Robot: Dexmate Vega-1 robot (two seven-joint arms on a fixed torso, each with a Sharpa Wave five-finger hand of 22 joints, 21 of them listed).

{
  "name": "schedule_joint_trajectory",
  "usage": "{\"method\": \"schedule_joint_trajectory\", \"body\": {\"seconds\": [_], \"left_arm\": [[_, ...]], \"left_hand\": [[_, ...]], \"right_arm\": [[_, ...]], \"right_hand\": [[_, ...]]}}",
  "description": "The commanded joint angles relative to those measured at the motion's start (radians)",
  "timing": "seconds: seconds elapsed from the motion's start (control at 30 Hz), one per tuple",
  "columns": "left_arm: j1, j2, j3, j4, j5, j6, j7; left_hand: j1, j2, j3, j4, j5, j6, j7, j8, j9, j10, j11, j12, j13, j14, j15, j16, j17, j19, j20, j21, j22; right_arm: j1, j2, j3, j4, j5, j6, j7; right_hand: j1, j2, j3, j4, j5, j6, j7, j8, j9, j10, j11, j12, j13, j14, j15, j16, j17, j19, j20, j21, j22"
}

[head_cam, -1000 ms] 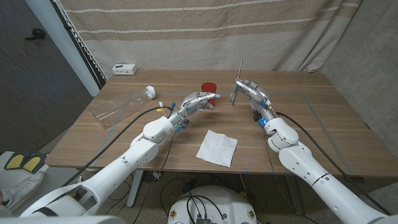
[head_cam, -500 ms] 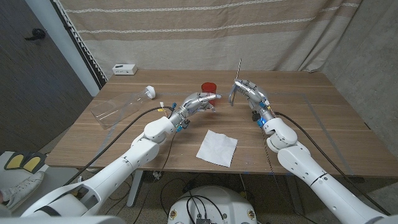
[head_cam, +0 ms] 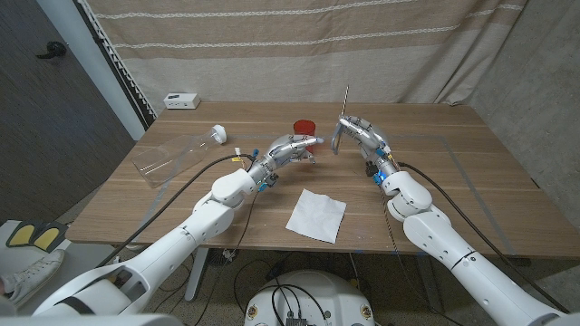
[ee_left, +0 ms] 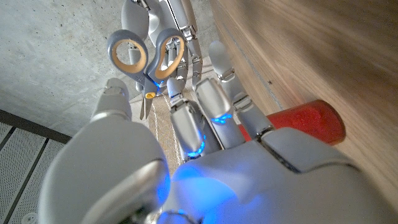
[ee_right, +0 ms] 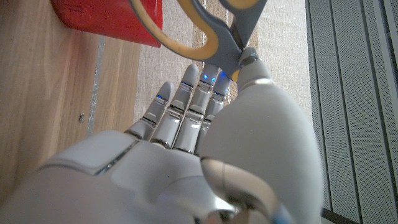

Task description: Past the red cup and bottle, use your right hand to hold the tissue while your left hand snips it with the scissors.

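My right hand [head_cam: 361, 133] holds the grey-and-yellow scissors [head_cam: 341, 127] above the table, blade tip pointing up and handle loops hanging toward my left hand. In the right wrist view the thumb pinches the scissors [ee_right: 214, 31] near the pivot. My left hand [head_cam: 288, 148] is open with its fingers stretched toward the scissors' loops [ee_left: 146, 55], a short gap away. The red cup [head_cam: 304, 127] stands just behind both hands. The white tissue [head_cam: 317, 215] lies flat on the table, nearer me than both hands. A clear bottle [head_cam: 172, 156] lies on its side at the left.
A small white box [head_cam: 181, 100] sits at the table's far left corner. The wooden table [head_cam: 453, 172] has bare room at the right. A striped curtain hangs behind. Cables trail from both wrists over the table's near edge.
My right hand has shifted the scissors slightly to the left, closer to my left hand. The left hand has barely moved.
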Motion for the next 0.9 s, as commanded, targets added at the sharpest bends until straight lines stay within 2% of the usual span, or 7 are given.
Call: {"method": "schedule_joint_trajectory", "body": {"seconds": [0.03,0.9], "left_arm": [[-0.016,-0.013,0.012,0.019,0.009,-0.006,-0.011],[-0.020,-0.015,0.019,0.031,0.025,-0.011,-0.009]], "left_hand": [[0.014,0.001,0.004,0.004,-0.002,0.003,0.000,-0.001,0.002,0.003,0.002,0.003,0.001,0.002,-0.003,0.012,0.006,-0.006,-0.115,0.010,0.000],[0.015,-0.003,0.004,0.008,-0.003,-0.007,-0.003,-0.004,0.001,0.004,0.001,0.005,0.004,0.001,-0.003,0.014,0.005,-0.013,-0.115,0.023,-0.017]], "right_arm": [[0.001,0.006,-0.007,0.002,-0.004,0.006,0.003],[0.011,0.003,-0.024,0.007,-0.025,0.005,0.012]], "right_hand": [[0.110,0.120,0.001,0.003,0.007,0.015,-0.020,0.005,0.002,0.089,-0.088,0.005,0.004,-0.008,-0.161,-0.004,0.001,-0.006,-0.050,0.002,-0.001],[0.107,0.122,-0.001,0.004,0.009,0.018,-0.023,0.011,-0.006,0.089,-0.088,0.001,0.004,-0.018,-0.160,-0.011,0.005,-0.031,-0.029,-0.001,-0.012]]}}
